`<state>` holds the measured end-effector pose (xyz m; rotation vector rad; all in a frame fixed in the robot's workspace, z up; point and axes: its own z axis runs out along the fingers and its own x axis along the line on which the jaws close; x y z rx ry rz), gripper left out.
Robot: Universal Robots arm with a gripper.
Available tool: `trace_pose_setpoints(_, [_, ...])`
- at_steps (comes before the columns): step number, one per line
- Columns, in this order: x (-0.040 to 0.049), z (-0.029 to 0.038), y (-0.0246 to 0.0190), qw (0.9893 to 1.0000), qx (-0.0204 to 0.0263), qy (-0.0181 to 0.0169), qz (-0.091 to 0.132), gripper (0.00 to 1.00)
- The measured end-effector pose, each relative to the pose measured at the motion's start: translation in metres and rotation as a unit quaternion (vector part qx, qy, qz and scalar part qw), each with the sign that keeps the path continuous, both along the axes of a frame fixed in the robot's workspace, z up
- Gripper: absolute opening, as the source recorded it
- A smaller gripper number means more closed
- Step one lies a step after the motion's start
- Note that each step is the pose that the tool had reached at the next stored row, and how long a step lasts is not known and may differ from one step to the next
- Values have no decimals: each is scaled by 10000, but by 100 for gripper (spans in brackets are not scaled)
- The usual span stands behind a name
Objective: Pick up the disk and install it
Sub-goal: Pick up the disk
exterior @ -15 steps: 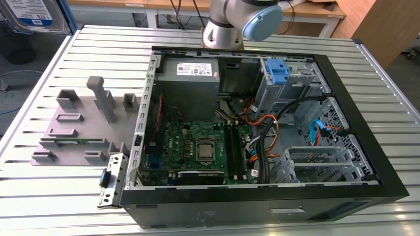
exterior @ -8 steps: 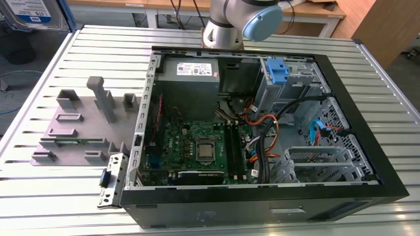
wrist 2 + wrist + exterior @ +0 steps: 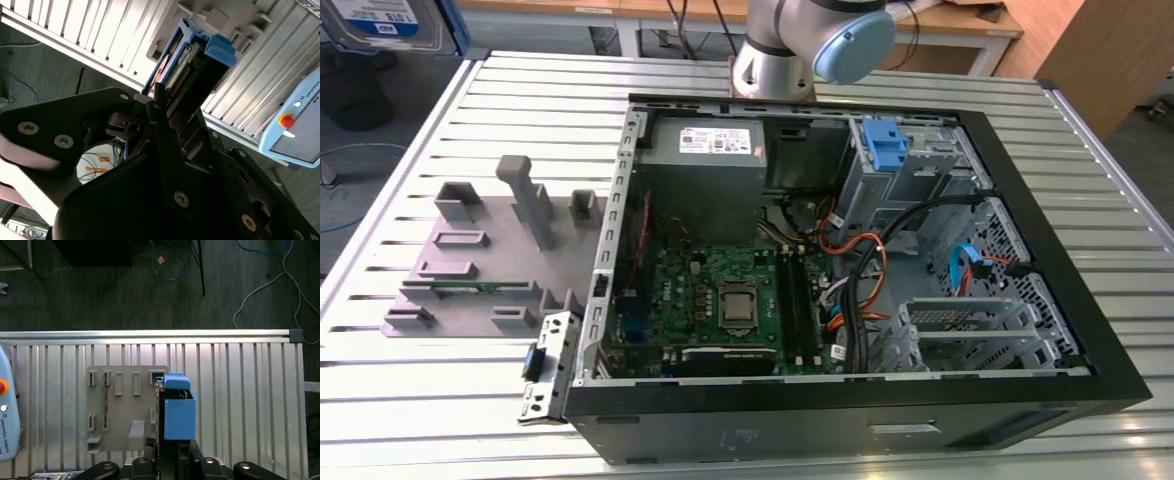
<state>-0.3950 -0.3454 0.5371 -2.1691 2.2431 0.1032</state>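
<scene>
1. My gripper (image 3: 167, 446) is pinching the disk (image 3: 177, 410) by one end, with a finger pressed on each face.
2. The disk juts out past my fingertips, and the blue carrier tab is at its far end.
3. Beneath the disk is a grey fixture plate (image 3: 120, 405) with slots, lying on the slatted table (image 3: 240, 400). The disk is held clear above the plate's edge.
4. A teach pendant (image 3: 7, 410) lies on the table off to one side of me.
5. In the exterior view, the open computer case (image 3: 1067, 300) sits well apart from my gripper. Black cables (image 3: 921, 215) arc across it near the drive cage (image 3: 974, 330), and a blue bracket (image 3: 887, 145) stands upright in its bay.
6. Loose floor cables (image 3: 170, 260) lie beyond the table edge.
</scene>
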Motion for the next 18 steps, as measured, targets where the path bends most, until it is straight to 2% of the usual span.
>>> trace_pose_setpoints(10, [0, 81, 0, 10000, 0, 0, 0, 35])
trace_pose_setpoints(18, [0, 92, 0, 10000, 0, 0, 0, 35])
